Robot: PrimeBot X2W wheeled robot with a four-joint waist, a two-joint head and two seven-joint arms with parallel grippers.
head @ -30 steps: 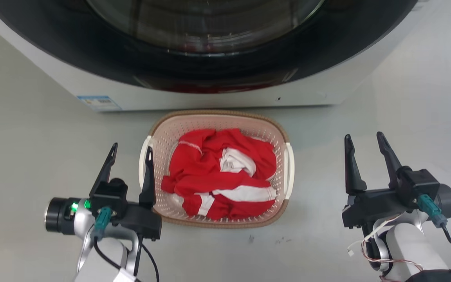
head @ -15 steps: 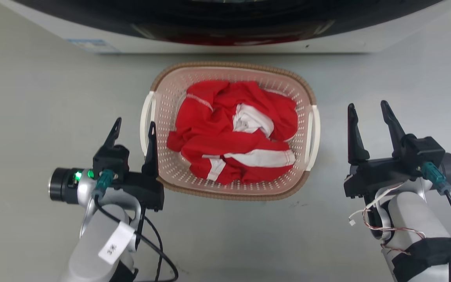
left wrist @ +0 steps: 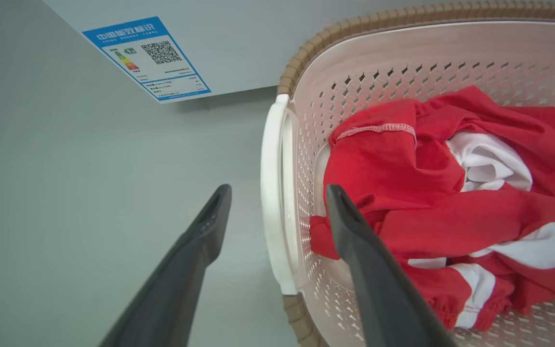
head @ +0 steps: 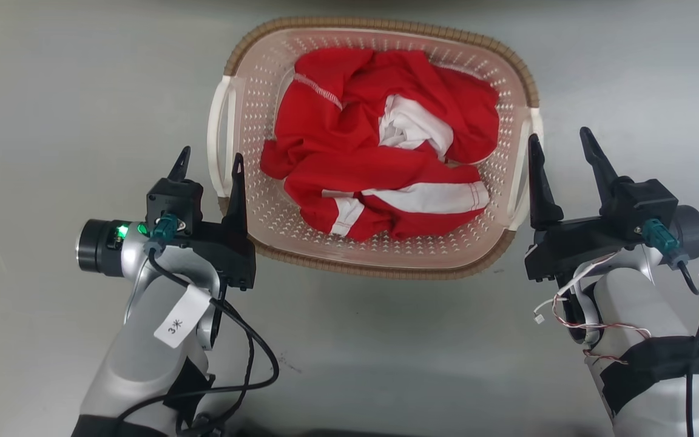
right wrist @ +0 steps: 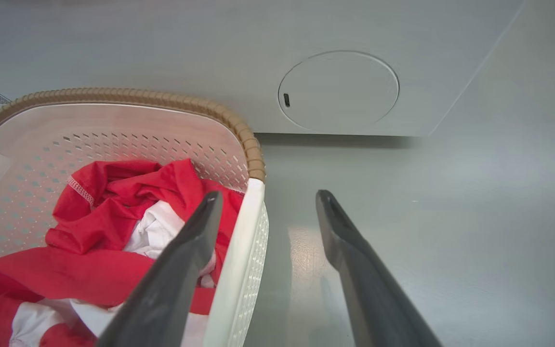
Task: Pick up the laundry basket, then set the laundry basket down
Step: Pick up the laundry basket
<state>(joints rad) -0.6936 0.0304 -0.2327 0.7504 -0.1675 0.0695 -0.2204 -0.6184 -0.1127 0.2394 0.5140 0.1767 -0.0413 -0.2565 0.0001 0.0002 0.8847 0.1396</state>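
Note:
The laundry basket [head: 386,267], pale pink with a brown rim, stands on the grey floor and holds red and white clothing [head: 380,152]. My left gripper [head: 210,156] is open and straddles the basket's white left handle [head: 216,139], one finger outside and one inside the basket. The left wrist view shows that handle [left wrist: 272,193] between the two fingers of the left gripper [left wrist: 278,193]. My right gripper [head: 557,136] is open at the right handle [head: 522,164]. In the right wrist view, the right gripper [right wrist: 269,195] has the handle [right wrist: 239,250] between its fingers.
The washer's white front stands just beyond the basket, with a blue label [left wrist: 147,58] in the left wrist view and a round cover [right wrist: 337,91] in the right wrist view. Bare grey floor [head: 52,91] lies on both sides and in front.
The head camera has dipped, so the washer has left its view and the basket looks larger. The right gripper has closed in on the right handle. Both grippers stay open.

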